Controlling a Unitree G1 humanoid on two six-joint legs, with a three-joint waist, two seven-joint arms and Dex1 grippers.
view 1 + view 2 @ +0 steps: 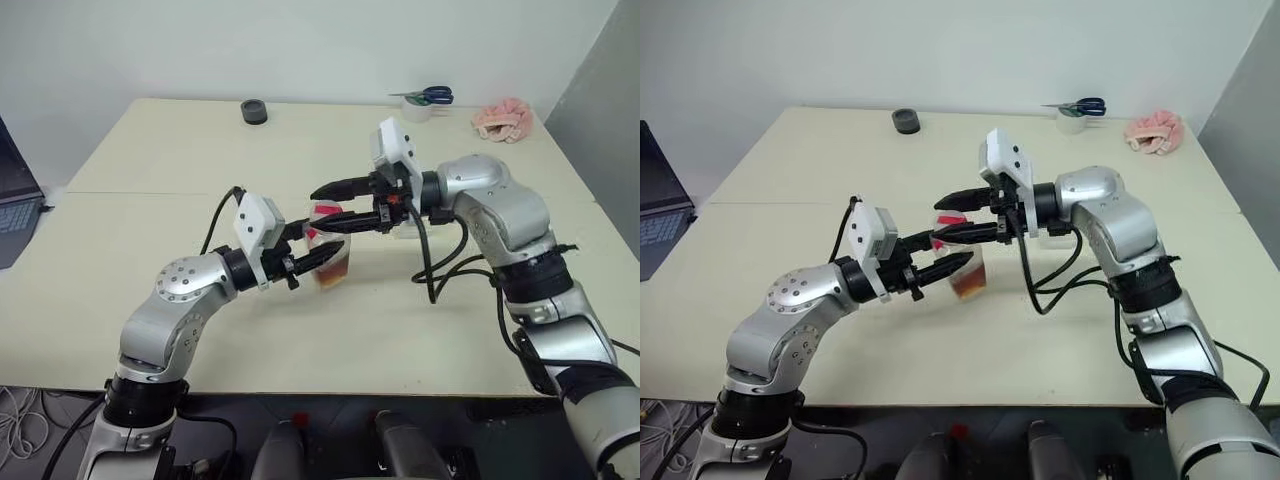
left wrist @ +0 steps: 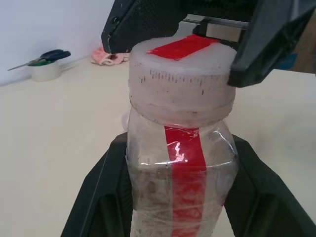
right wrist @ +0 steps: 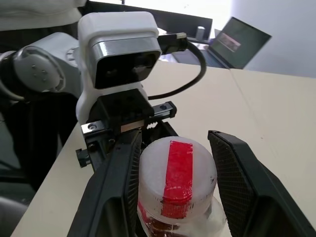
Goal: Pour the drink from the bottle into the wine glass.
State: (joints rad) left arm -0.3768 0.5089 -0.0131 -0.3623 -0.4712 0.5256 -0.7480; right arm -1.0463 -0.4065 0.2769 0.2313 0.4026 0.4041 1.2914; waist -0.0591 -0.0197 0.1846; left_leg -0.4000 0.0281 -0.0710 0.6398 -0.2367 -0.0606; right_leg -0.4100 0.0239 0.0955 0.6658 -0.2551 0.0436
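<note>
Right gripper (image 3: pixel 173 197) comes in level from the robot's right and straddles the cap (image 3: pixel 177 174) of the bottle (image 2: pixel 180 187), 1 finger on each side. By the look of it the fingers are closed to about cap width, but 1 of them seems to stand a hair off, so I cannot tell if it truly grips.

Left gripper (image 1: pixel 312 260) is clenched on the bottle's body lower down and holds it upright just above the table (image 1: pixel 150 180). The bottle's long axis runs straight up, and the cap comes off along it.

Drink (image 1: pixel 333 272) sits low in the bottle.

Count: 1 bottle, 1 cap, 2 grippers. Farther back are 1 pair of scissors (image 1: pixel 428 96), 1 pink cloth (image 1: pixel 505 120) and 1 dark round thing (image 1: pixel 254 111).
</note>
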